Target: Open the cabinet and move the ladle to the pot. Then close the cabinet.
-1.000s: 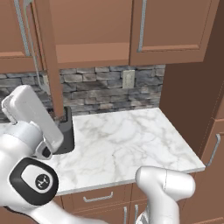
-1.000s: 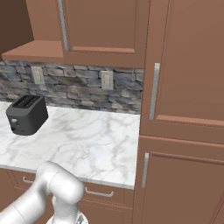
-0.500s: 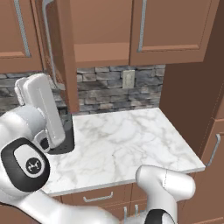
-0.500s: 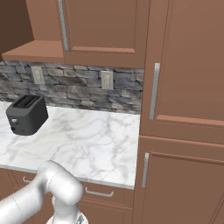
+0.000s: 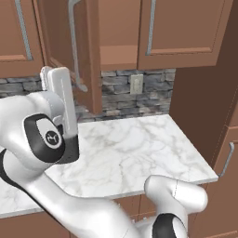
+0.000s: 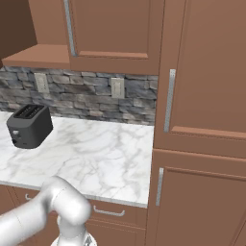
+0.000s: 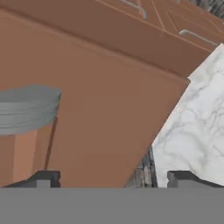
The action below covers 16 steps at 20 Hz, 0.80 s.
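the cabinet (image 5: 69, 51) door is seen swung out over the marble counter (image 5: 139, 148), its edge near the gripper (image 7: 113, 179), whose fingers are spread wide, empty.

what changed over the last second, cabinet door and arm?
The cabinet door has swung toward closed, to the right in the left base view, hiding more of the cabinet's inside. The arm's white links have risen and shifted right with it. In the hand view the gripper stands open, holding nothing. Unchanged: toaster, marble counter, and the neighbouring closed door.
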Tool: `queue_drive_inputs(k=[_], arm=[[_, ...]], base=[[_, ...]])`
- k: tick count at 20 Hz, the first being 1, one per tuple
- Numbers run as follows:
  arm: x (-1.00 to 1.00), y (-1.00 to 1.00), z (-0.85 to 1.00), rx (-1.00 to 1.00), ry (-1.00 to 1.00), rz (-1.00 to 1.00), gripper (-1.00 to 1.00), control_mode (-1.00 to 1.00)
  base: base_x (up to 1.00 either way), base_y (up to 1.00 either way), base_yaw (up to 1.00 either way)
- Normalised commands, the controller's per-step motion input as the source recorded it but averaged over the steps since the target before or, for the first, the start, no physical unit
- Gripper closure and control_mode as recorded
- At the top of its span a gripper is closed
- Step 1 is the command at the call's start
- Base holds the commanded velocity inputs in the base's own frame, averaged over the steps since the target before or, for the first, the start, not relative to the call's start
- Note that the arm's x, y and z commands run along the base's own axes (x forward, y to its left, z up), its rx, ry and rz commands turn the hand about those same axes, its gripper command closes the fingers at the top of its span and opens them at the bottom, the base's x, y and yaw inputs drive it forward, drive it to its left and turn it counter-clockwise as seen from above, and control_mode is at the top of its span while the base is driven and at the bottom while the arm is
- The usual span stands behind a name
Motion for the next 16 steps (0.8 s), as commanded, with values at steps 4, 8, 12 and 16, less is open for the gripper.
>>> queue_drive_inputs(k=[4,8,12,16], arm=[[0.82,-0.10,-0.71,0.12,-0.16,0.00,-1.00,-1.00],[0.83,-0.01,-0.89,0.10,-0.18,0.00,-1.00,-1.00],[0.81,-0.25,-0.21,0.07,-0.23,0.00,-1.00,-1.00],[0.85,-0.68,0.54,0.09,-0.14,0.00,-1.00,-1.00]], base=[[0.00,0.00,0.00],[0.00,0.00,0.00],[0.00,0.00,0.00],[0.00,0.00,0.00]])
